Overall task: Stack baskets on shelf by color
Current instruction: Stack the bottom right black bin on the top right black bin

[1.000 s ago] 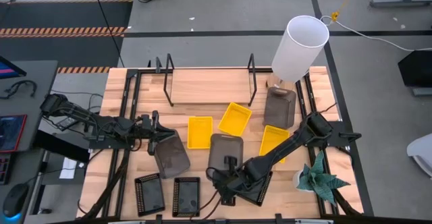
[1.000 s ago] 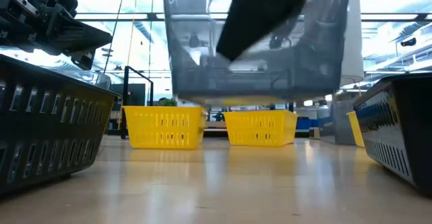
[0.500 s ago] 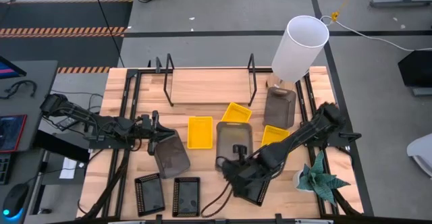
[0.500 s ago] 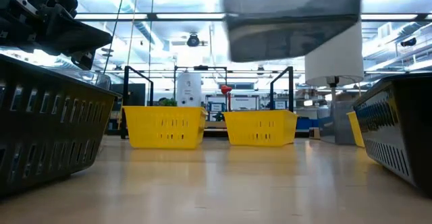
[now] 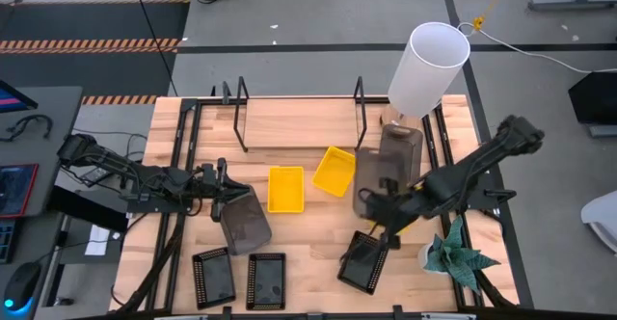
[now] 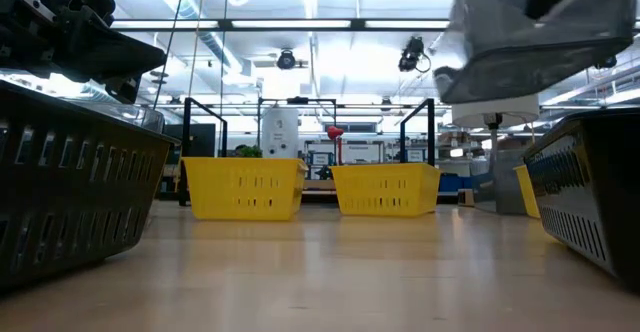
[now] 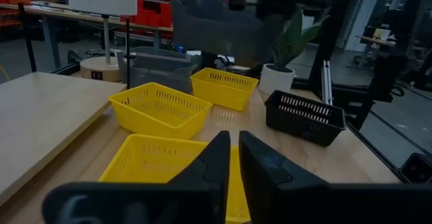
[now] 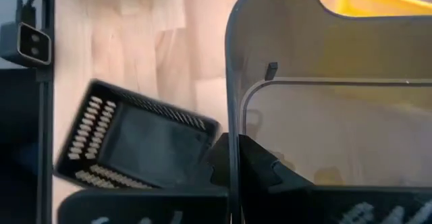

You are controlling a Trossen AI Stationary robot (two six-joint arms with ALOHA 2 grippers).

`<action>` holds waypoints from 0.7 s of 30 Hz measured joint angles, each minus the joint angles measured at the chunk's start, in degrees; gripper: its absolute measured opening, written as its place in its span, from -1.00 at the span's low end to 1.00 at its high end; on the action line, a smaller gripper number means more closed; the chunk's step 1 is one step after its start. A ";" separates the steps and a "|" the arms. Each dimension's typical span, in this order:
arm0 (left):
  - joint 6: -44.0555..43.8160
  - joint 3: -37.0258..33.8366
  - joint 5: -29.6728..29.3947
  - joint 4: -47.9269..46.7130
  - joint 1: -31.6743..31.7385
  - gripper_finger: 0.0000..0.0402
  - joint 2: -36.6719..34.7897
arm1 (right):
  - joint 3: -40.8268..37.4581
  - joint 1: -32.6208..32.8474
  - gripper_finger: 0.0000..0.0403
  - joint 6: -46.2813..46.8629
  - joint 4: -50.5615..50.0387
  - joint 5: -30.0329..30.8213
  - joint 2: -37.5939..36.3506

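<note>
My right gripper [image 5: 387, 201] is shut on a dark grey basket [image 5: 376, 173], which hangs high over the table's right half and also shows in the low view [image 6: 540, 37]. My left gripper [image 5: 221, 178] is shut and sits at the far end of a second grey basket [image 5: 243, 221]; whether they touch I cannot tell. The third grey basket [image 5: 400, 152] rests by the lamp base. Two yellow baskets [image 5: 286, 188] [image 5: 335, 169] sit mid-table, and the third is mostly hidden under the right arm. Black mesh baskets [image 5: 213, 277] [image 5: 266, 280] [image 5: 364, 260] lie near the near edge. The shelf [image 5: 299, 122] stands at the far side. My right gripper holds the grey basket by the rim of one wall [image 8: 233, 126], toward the basket's near end. One finger [image 8: 260, 169] is inside the basket and one outside. The fingers point down from above. The basket is lifted clear of the table and tilted.
A white lamp shade [image 5: 429, 65] rises at the far right corner, just beyond the held basket. A potted plant [image 5: 458, 253] stands at the right near edge. Bare wood lies between the yellow baskets and the mesh baskets.
My right gripper has carried the grey basket from the near middle of the table upward, toward the right and far edges. The basket, level before, now hangs tilted. It has uncovered the mesh basket on the right.
</note>
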 joint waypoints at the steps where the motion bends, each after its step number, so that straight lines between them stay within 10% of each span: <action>1: 0.00 -0.02 -0.02 0.02 0.02 -0.80 -0.02 | -1.07 -0.21 -0.95 0.36 -0.49 0.08 -2.06; 21: 0.00 -0.01 -0.02 -0.01 0.01 -0.80 -0.01 | -18.82 -11.21 -0.95 -6.51 -4.72 3.54 -21.78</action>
